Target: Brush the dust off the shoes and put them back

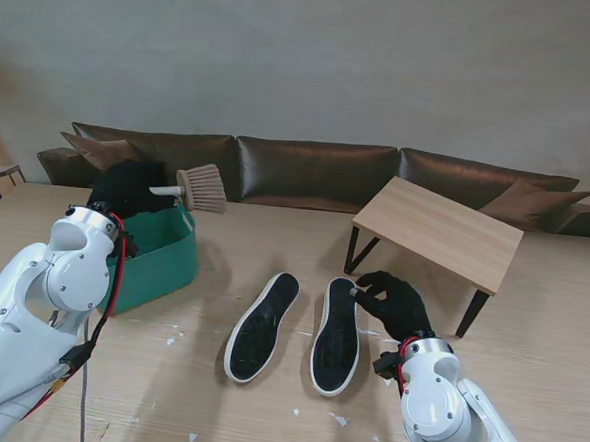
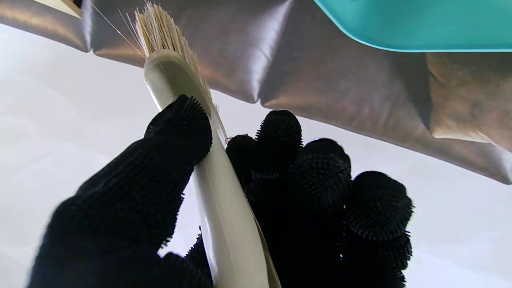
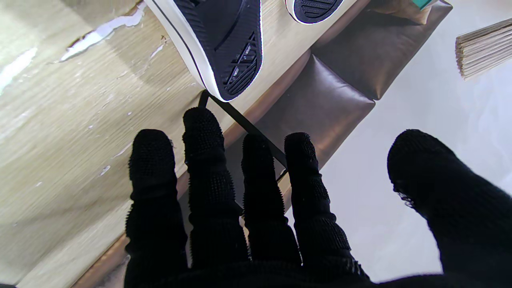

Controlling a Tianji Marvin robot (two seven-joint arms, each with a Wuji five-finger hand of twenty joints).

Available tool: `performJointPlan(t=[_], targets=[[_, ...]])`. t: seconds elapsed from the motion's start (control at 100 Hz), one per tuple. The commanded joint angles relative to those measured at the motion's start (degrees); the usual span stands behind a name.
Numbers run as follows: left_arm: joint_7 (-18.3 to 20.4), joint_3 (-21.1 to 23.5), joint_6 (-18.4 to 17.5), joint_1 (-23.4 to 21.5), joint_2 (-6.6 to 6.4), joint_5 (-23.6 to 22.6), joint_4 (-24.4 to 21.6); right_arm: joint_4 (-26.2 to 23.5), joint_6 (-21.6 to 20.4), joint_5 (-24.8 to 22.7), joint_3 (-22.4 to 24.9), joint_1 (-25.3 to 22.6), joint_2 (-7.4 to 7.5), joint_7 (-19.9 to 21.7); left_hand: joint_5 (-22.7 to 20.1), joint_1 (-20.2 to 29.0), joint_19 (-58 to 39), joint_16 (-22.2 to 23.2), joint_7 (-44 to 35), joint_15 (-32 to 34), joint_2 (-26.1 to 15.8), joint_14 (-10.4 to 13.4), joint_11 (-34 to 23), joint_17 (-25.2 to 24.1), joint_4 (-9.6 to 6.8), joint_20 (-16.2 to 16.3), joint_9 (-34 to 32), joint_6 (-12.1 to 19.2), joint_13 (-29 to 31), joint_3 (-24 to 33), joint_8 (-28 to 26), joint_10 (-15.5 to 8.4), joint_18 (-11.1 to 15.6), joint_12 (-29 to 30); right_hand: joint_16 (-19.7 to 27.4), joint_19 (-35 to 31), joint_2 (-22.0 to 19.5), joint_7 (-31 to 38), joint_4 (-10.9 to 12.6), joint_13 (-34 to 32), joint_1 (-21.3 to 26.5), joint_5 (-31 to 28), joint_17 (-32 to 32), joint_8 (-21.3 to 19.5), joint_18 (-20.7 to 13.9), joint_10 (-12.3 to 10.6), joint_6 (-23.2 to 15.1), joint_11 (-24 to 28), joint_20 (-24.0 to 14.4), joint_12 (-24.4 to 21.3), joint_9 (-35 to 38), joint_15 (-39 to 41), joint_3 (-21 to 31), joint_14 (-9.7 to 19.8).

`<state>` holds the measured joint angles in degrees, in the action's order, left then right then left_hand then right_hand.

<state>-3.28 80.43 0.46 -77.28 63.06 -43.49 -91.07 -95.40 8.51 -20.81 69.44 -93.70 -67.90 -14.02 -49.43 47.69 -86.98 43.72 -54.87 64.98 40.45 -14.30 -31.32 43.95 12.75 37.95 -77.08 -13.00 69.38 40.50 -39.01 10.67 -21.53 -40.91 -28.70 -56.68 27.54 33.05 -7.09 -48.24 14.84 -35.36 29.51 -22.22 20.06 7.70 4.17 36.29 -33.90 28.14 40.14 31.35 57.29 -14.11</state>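
Two dark shoes with white rims lie sole-up in the middle of the table: the left shoe and the right shoe. My left hand, in a black glove, is shut on the cream handle of a brush, held up over the green bin with its tan bristles pointing right. My right hand is partly closed, held above the table by the far end of the right shoe; whether it touches the shoe is unclear.
A green bin stands at the left of the table, under my left hand. White dust flecks lie scattered on the wood near me. A small wooden side table and a brown sofa stand beyond.
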Motion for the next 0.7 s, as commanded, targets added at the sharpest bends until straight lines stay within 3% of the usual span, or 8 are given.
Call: performJointPlan(t=[0.0,0.41,0.69], targets=[[0.58,0.55,0.15,0.68,-0.01,-0.09,1.01,-0.27,-0.23,0.11,-0.08,-0.33,-0.20,0.92,-1.63,4.79,-0.77,0.44,-2.95,-0.78,-2.59,-0.65,0.52,-0.90,-1.93,1.01,-2.18,1.47,2.97,2.67,-1.52,0.14,-0.99,-0.40,0.18,0.06,-1.44,-0.32,1.45,-0.77,-2.39,-0.99,-11.87,0.57,0.74,0.56,-0.08,0.11,-0.12,-0.81,0.60,0.68,0.95,-0.19],[-2.34,0.81,0.72,2.86,0.13,-0.79,7.74,-0.35,-0.22,0.35,0.12,-0.64,-0.03,1.70,-1.64,4.99,-0.74,0.44,-2.95,-0.95,-2.47,-1.12,0.77,-1.12,-1.95,1.13,-2.22,1.23,2.94,2.86,-1.42,0.46,-1.31,-0.56,0.18,0.05,-1.54,-0.26,1.44,-0.72,-2.43,-0.96,-11.90,0.60,0.73,0.59,-0.12,0.12,-0.08,-0.84,0.49,0.73,0.99,-0.07],[-1.79,1.94,2.40,1.54,-0.17,-1.87,8.83,-0.63,0.04,0.49,-0.02,-0.73,0.04,2.12,-1.55,4.96,-0.78,0.48,-2.90,-1.11,-2.64,-1.22,0.96,-1.26,-1.95,1.22,-2.16,1.10,2.89,2.68,-1.41,0.48,-1.33,-0.61,0.19,0.02,-1.57,-0.22,1.44,-0.71,-2.41,-0.95,-11.91,0.62,0.70,0.65,-0.14,0.13,-0.06,-0.86,0.44,0.75,1.02,-0.17]])
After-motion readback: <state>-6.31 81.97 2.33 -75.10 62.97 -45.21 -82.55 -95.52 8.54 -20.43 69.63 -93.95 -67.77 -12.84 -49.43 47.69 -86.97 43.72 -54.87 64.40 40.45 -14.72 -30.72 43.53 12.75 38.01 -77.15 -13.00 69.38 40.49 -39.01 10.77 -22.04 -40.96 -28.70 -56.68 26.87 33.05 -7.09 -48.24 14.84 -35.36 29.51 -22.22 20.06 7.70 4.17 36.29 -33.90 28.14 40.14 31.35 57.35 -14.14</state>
